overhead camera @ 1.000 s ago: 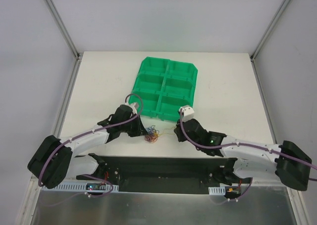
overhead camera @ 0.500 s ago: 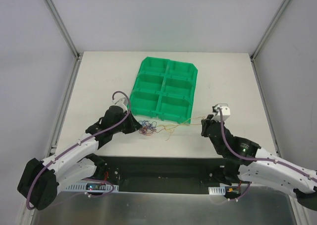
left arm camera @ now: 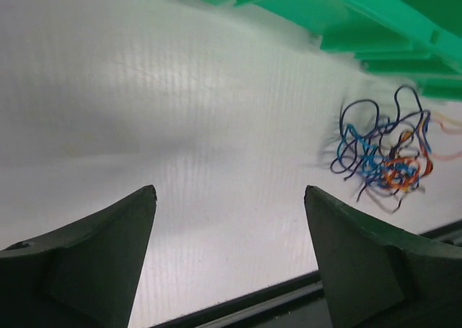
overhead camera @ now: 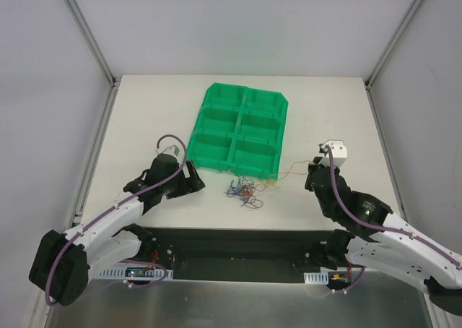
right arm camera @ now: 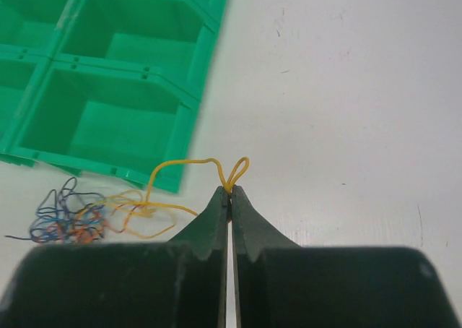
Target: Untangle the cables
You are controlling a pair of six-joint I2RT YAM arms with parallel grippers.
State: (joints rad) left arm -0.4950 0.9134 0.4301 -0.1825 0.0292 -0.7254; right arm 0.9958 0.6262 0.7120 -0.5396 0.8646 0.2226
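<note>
The cables (left arm camera: 382,151) lie at two o'clock from the spread left jaws; right jaws pinch one yellow cable (right arm camera: 189,160) by its loop

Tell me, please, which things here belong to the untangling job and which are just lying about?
Job in hand:
- tangle of cables
- yellow cable, pinched in the shut right gripper
- left gripper, open, apart from the tangle

Lying about:
- green bin, beside the tangle
- table
</note>
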